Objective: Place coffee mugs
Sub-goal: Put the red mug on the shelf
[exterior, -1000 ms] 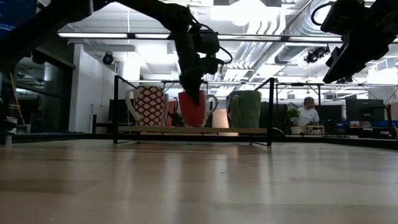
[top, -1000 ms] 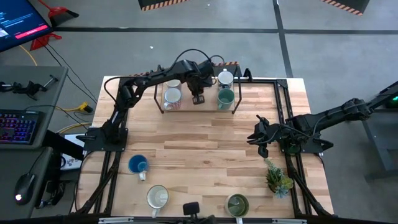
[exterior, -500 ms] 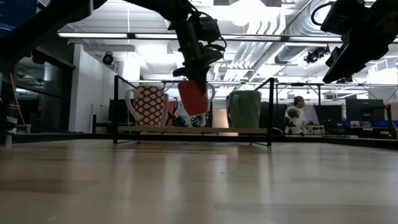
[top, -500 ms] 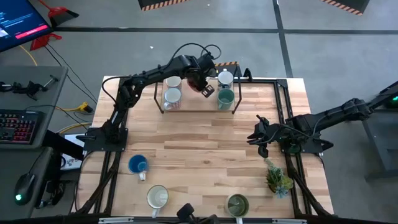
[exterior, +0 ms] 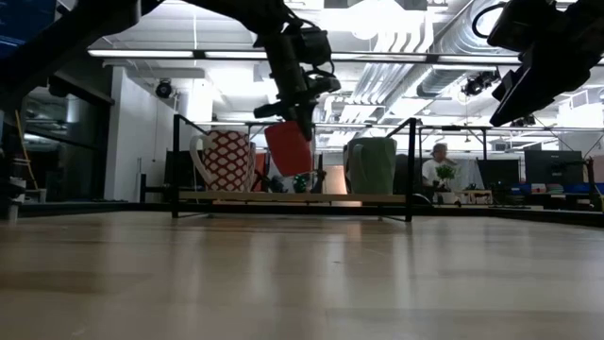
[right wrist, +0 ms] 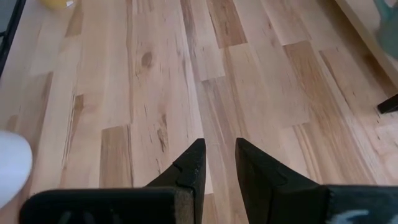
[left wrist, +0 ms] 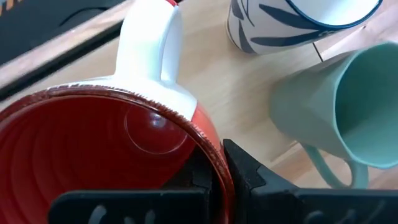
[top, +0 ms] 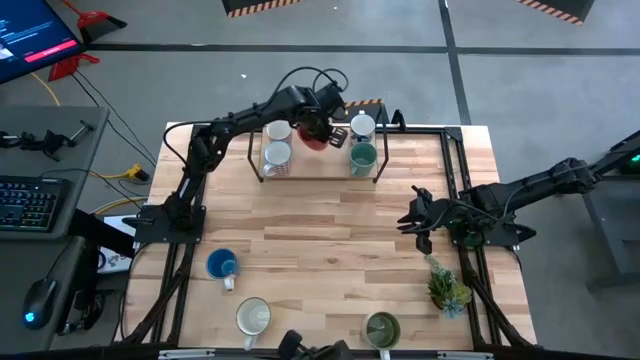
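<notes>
Pincer of the left arm (left wrist: 214, 180), clamped on the rim of the red mug (left wrist: 93, 149), which hangs tilted above the rack (top: 262, 172). Just beside it stands the teal mug (left wrist: 336, 112); beyond that, a striped white mug (left wrist: 292, 28). For a clean placement, level the red mug first, then lower it straight into what appears to be the free middle slot, handle clear of both neighbours. Right pincer (right wrist: 217, 163) waits well apart over bare table (right wrist: 155, 93), fingers slightly parted and empty.
</notes>
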`<state>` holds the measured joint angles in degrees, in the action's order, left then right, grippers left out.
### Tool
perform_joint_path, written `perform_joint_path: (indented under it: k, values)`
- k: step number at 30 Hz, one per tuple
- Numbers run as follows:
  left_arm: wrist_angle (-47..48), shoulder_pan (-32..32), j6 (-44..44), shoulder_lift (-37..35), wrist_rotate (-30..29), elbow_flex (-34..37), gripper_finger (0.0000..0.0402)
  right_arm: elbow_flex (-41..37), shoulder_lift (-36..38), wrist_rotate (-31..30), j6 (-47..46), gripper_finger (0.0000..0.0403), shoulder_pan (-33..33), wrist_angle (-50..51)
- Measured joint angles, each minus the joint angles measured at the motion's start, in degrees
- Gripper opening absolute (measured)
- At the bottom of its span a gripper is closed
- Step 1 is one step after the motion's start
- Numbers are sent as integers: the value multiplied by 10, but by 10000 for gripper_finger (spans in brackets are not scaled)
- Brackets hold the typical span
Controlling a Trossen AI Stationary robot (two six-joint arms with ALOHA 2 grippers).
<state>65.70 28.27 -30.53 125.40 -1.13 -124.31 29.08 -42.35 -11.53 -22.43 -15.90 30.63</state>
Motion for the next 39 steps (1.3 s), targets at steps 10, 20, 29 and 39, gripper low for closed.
perform_joint_path:
  k: [10,20,29,39]
  values:
    - [13,-3,-50,0,-18,0,4,0,0,1,11,66,0,0]
    - [17,-10,-99,2,-23,0,4,0,0,5,34,66,0,0]
    - [4,-23,-82,39,-16,0,4,0,0,11,35,66,0,3]
    - [4,-16,-73,38,23,0,28,0,0,15,34,66,0,9]
